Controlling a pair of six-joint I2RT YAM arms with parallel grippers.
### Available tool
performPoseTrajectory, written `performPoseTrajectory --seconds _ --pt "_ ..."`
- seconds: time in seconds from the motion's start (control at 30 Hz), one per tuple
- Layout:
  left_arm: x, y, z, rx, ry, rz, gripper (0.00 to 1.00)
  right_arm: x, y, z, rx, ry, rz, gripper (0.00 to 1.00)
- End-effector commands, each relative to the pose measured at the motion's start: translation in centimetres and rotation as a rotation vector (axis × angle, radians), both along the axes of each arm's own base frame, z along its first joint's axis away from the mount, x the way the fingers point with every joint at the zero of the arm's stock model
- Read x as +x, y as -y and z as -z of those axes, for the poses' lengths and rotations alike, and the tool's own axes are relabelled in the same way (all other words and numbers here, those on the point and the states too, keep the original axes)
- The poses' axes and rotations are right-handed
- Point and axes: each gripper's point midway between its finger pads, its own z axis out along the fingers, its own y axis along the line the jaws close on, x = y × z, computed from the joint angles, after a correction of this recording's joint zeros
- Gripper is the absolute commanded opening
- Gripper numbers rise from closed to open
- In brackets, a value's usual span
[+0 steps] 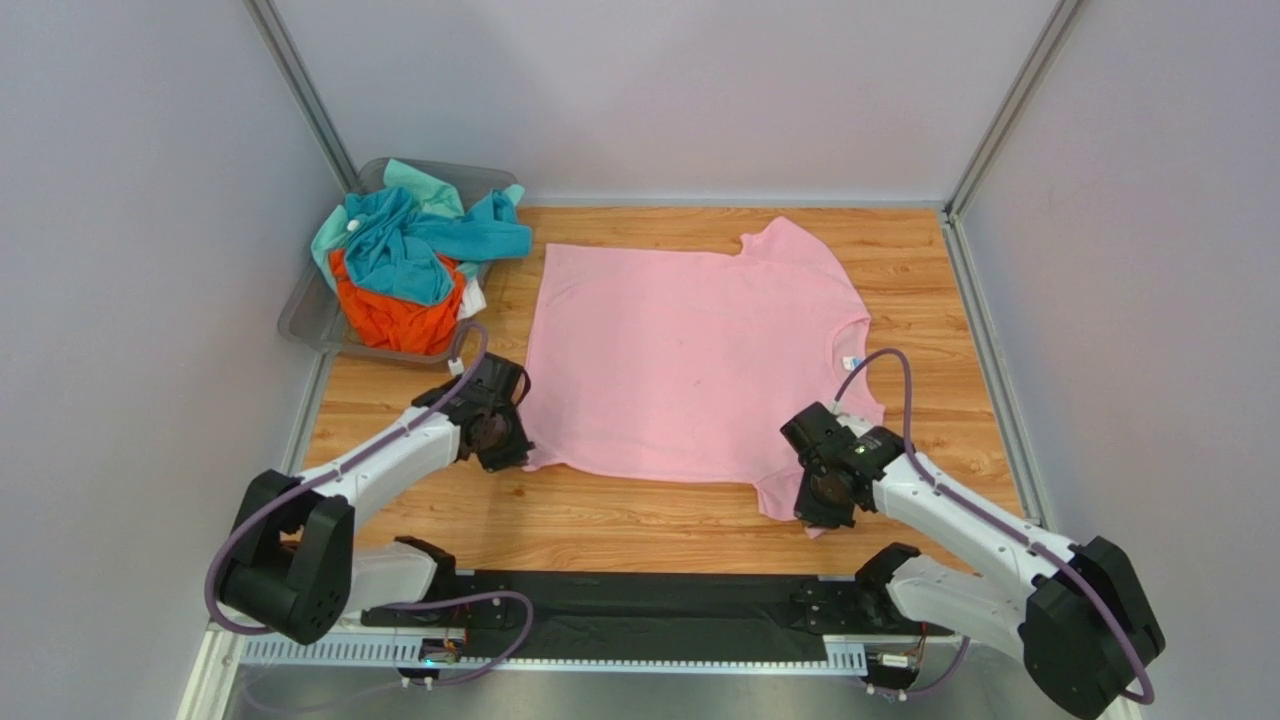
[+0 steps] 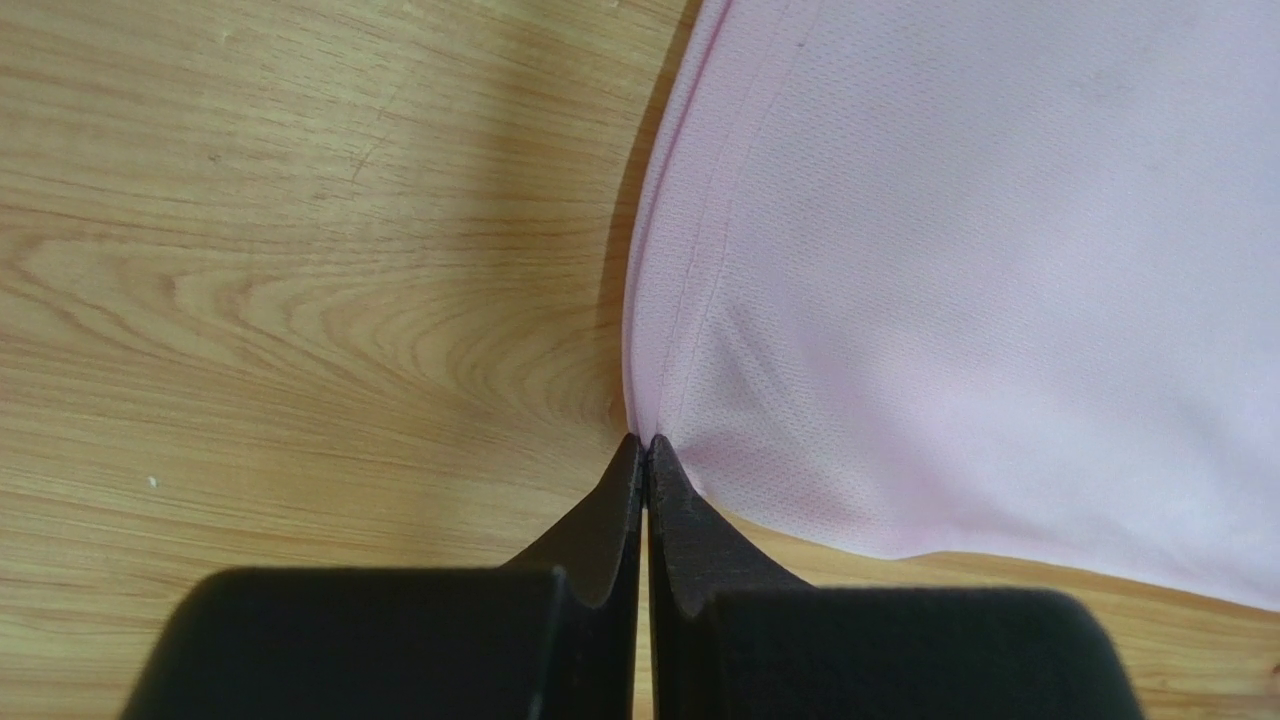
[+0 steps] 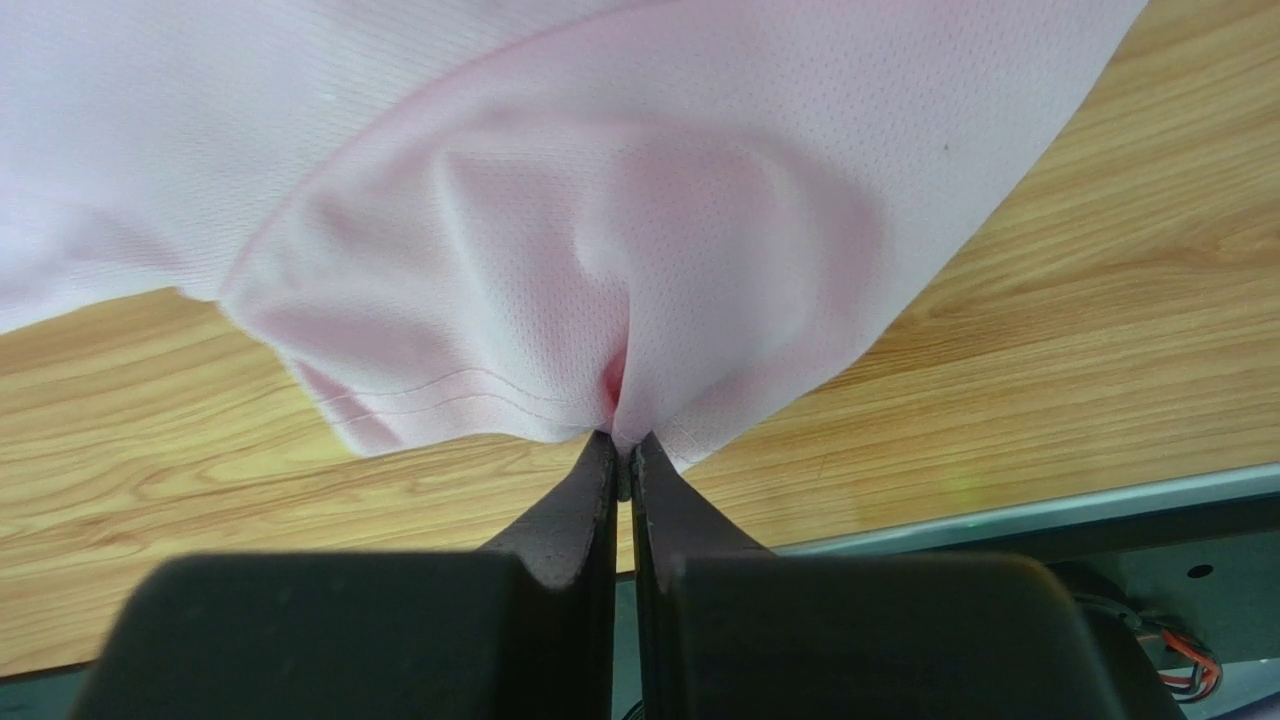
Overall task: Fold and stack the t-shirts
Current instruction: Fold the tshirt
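Note:
A light pink t-shirt (image 1: 694,360) lies spread flat on the wooden table, its neck towards the right. My left gripper (image 1: 508,444) is shut on the shirt's near-left hem corner; in the left wrist view the pink t-shirt (image 2: 962,285) runs into the closed tips of the left gripper (image 2: 645,444). My right gripper (image 1: 812,488) is shut on the near sleeve; in the right wrist view the bunched pink sleeve (image 3: 601,255) is pinched at the tips of the right gripper (image 3: 622,444). Teal, mint and orange t-shirts (image 1: 403,270) are piled in a bin at the back left.
The grey translucent bin (image 1: 310,320) stands at the table's back left corner. Grey walls enclose the table on three sides. A black rail (image 1: 631,600) and both arm bases run along the near edge.

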Motion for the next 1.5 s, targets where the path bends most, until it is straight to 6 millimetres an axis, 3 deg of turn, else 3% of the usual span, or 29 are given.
performPoseTrajectory --seconds 0.0,0.3,0.43,0.57,0.7,0.93,1.13,1.47 --pt "0.6 0.9 -1.6 -0.050 0.047 0.027 0.00 3.3 -1.2 -3.2 0.031 0.146 -0.020 0.00" --pt "3.0 1.2 -4.8 -0.041 0.124 0.028 0.00 8.3 0.2 -8.2 -0.078 0.301 -0.035 0.00" --pt "5.2 1.6 -6.4 -0.033 0.165 0.021 0.00 11.6 0.8 -10.6 -0.130 0.398 -0.013 0.00" --pt "7.1 1.6 -6.7 -0.010 0.154 0.012 0.00 15.5 1.0 -13.1 -0.118 0.473 0.024 0.00" --pt "9.0 1.0 -7.1 0.030 0.162 -0.009 0.00 18.9 1.1 -14.1 -0.067 0.502 0.037 0.00" --pt "12.6 0.0 -8.0 0.066 0.179 -0.052 0.00 23.2 0.8 -14.4 -0.039 0.502 0.010 0.00" --pt "14.9 -0.4 -7.3 0.094 0.160 -0.062 0.00 26.4 1.0 -13.8 -0.040 0.485 -0.011 0.00" --pt "17.9 -0.2 -6.2 0.131 0.149 -0.050 0.00 30.5 1.4 -10.0 -0.068 0.411 -0.020 0.00"
